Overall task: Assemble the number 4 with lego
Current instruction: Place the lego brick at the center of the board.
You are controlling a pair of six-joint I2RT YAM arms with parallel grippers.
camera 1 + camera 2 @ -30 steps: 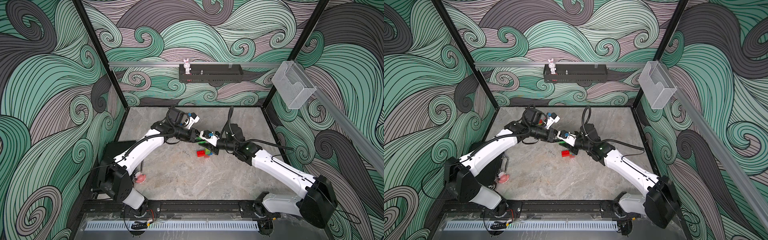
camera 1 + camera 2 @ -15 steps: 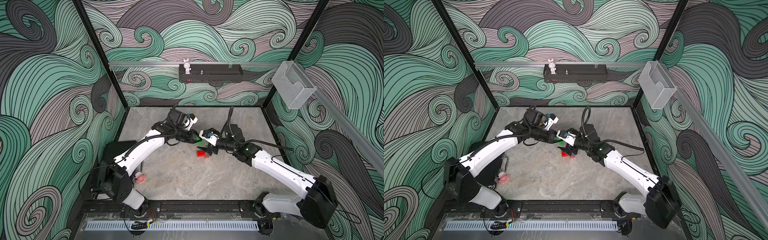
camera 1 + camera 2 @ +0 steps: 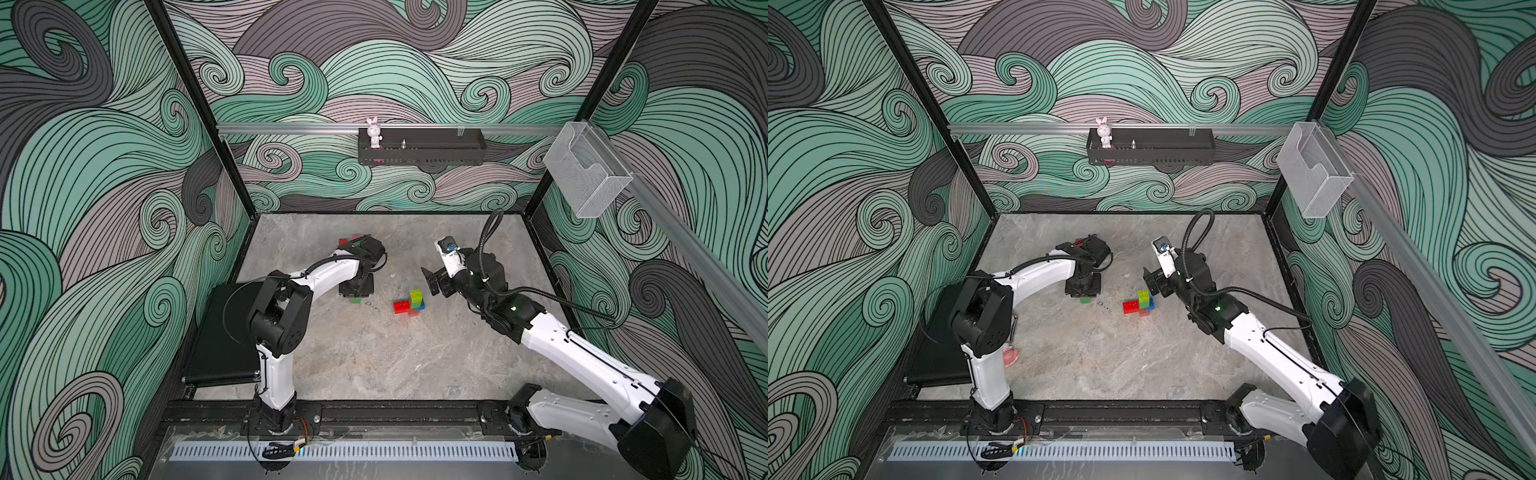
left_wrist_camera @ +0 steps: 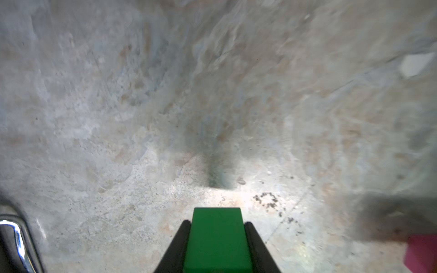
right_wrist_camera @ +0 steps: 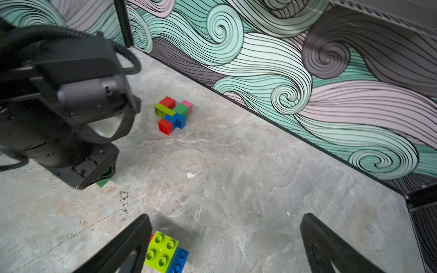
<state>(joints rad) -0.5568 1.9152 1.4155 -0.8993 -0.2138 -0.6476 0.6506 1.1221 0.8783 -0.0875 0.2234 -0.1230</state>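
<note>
Left arm pose: the left arm (image 3: 316, 276) rises from its base at the front rail, bends at the elbow and turns the wrist down, so the left hand (image 3: 356, 289) points straight at the tabletop (image 3: 374, 357).
Left hand state: clenched on a green brick (image 4: 217, 238), one finger pressed against each side of it in the left wrist view.
Green brick place: under the left hand, low over the tabletop; whether it touches cannot be told.
Right arm pose: the right arm (image 3: 582, 357) stretches from the front right corner toward the middle, with the right hand (image 5: 225, 216) angled downward.
Right hand state: released, fingers spread wide and holding nothing.
Near cluster: a near cluster (image 3: 410, 303) of red, lime and blue bricks lies mid-tabletop, just beside the right hand and between the two hands.
Far cluster: a far cluster (image 5: 173, 114) of red, lime, dark green, pink and blue bricks lies near the back wall, beyond the left arm, which mostly hides it in both top views.
</note>
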